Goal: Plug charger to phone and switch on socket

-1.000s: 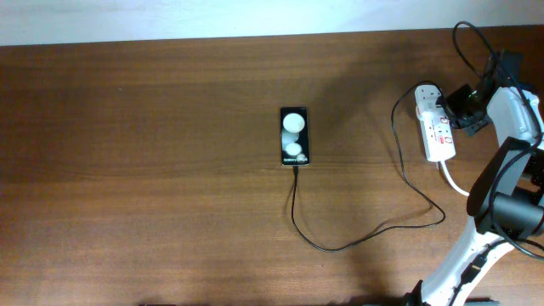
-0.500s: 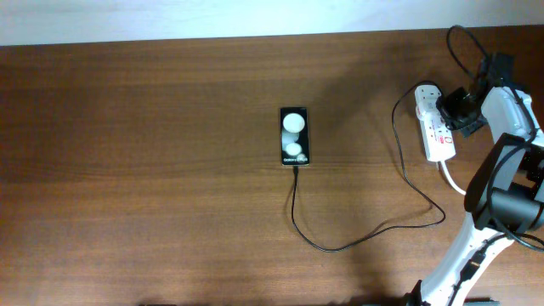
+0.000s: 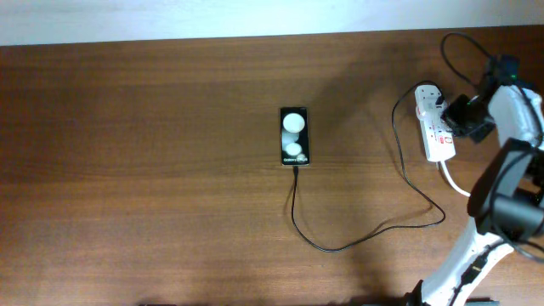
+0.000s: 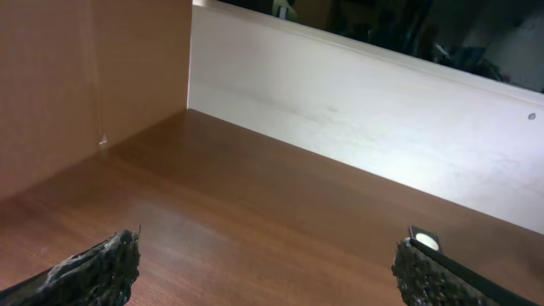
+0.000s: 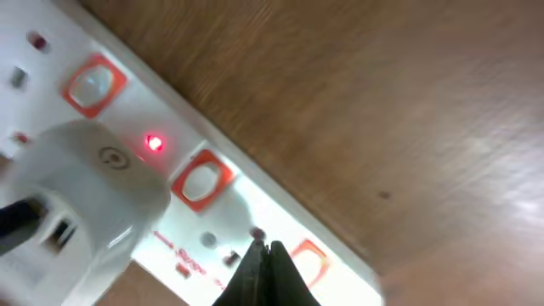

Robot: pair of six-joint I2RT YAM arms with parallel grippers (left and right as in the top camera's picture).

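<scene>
The black phone (image 3: 294, 136) lies flat mid-table, its corner showing in the left wrist view (image 4: 424, 241). The thin black charger cable (image 3: 357, 239) runs from the phone's near end in a loop to the white plug (image 3: 427, 98), seated in the white socket strip (image 3: 438, 129) at the right; the plug (image 5: 81, 183) and strip (image 5: 229, 200) fill the right wrist view, with a red light (image 5: 154, 143) lit. My right gripper (image 5: 265, 255) is shut, tips just above the strip's face, empty; overhead it (image 3: 469, 115) sits beside the strip. My left gripper (image 4: 263, 272) is open and empty.
A thick white cord (image 3: 454, 181) leaves the strip's near end toward the right arm base (image 3: 510, 212). A pale wall (image 4: 357, 110) borders the table's far edge, and a brown side panel (image 4: 85, 76) stands at the left.
My right gripper has shifted slightly toward the near side by the socket strip. Phone, cable and plug have not moved.
</scene>
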